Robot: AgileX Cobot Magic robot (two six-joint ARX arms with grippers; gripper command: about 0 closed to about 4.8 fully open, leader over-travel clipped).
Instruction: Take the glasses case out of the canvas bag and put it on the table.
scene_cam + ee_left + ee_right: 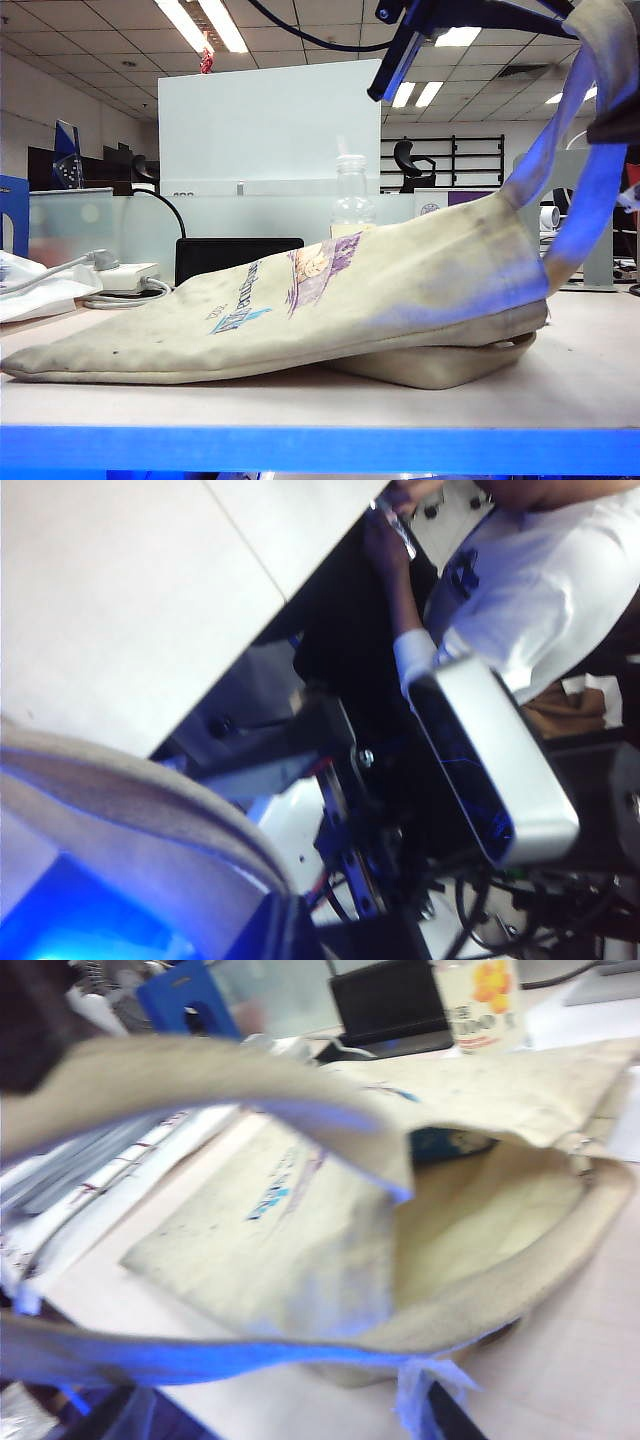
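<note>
Meanwhile, the bag's mouth is hoisted open and the case waits inside.
Nearest, the table [300, 400] carries the canvas bag [330, 300], flat at left and lifted at right by its strap [575, 180]. The left gripper [285, 925] is clamped shut on that strap, high at the right. In the right wrist view the glasses case [450, 1143] shows as a blue sliver deep in the mouth, against the far wall. The right gripper's own jaws are part open. Beyond stands a clear bottle [352, 195]. Likely risks: the strap slipping and the mouth collapsing, or the right gripper snagging canvas.
</note>
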